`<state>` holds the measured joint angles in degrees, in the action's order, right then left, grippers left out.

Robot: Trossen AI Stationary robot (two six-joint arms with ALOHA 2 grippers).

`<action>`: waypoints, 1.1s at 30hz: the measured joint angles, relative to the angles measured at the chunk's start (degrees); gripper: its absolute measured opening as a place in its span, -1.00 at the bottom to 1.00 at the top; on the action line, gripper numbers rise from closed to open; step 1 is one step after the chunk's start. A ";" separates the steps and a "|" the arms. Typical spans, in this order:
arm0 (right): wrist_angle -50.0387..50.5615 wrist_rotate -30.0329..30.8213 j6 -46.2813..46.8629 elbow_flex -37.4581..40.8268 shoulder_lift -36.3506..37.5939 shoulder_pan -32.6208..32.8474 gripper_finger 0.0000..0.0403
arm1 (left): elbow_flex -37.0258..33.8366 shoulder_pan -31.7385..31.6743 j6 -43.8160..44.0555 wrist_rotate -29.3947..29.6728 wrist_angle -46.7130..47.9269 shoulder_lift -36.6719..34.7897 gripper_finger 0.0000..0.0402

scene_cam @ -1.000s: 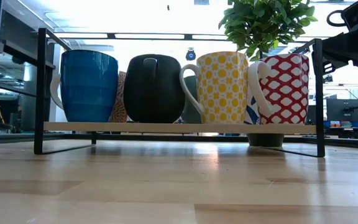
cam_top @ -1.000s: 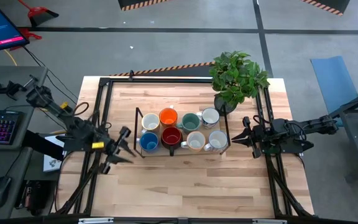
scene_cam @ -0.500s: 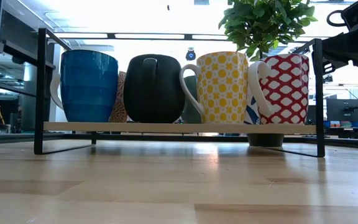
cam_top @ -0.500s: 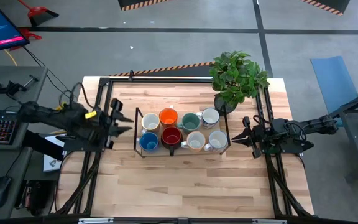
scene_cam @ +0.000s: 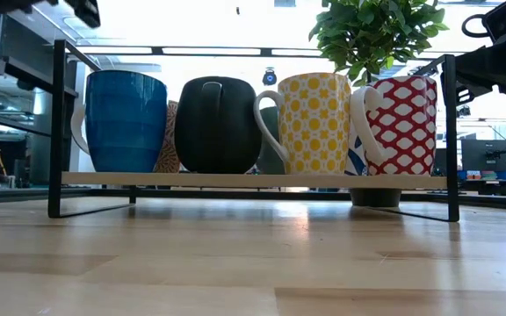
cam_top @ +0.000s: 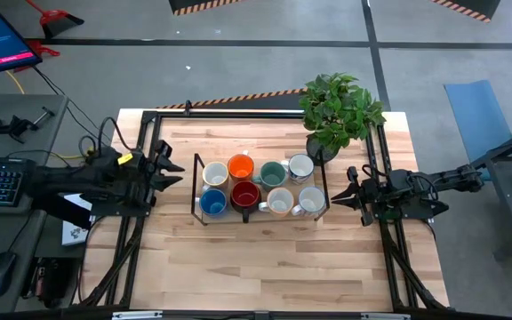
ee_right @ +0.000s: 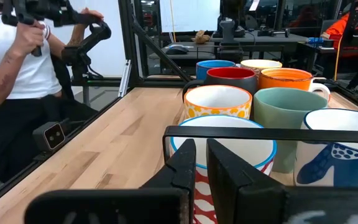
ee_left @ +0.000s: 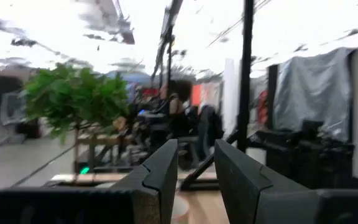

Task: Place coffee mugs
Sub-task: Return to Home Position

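Left pincer (cam_top: 172, 169): narrowly parted, empty, near shelf (cam_top: 195, 187). Right pincer (cam_top: 341, 194): nearly closed, empty, beside mugs (cam_top: 244, 194).

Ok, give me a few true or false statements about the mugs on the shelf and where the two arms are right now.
1. Eight mugs stand on the shelf in two rows of four. True.
2. The left tool grips the blue mug. False: it holds nothing and sits off the shelf's left end.
3. The plant stands off the shelf, by its far right corner. True.
4. The orange mug lies tipped over on the table. False: it stands upright in the shelf's back row.
5. The right tool sits at the shelf's right end, holding no mug. True.
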<state>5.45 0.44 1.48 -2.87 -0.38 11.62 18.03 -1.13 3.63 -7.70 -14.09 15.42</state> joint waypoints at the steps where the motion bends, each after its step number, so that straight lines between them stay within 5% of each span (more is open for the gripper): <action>1: 0.00 0.01 0.00 0.00 0.02 0.00 -0.88 | -2.07 -0.12 0.64 -0.97 -2.62 -0.78 -0.53; 6: 0.00 -0.01 -0.01 0.00 0.02 0.00 -0.88 | -8.58 -0.15 1.25 -2.81 -9.54 -3.33 -0.53; 33: 0.00 0.01 0.00 0.00 0.02 0.00 -0.88 | -17.32 -1.53 -1.23 -3.16 -3.81 -15.24 -0.53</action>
<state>5.45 0.45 1.47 -2.87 -0.36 11.62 0.71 -2.66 2.39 -10.85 -17.89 0.19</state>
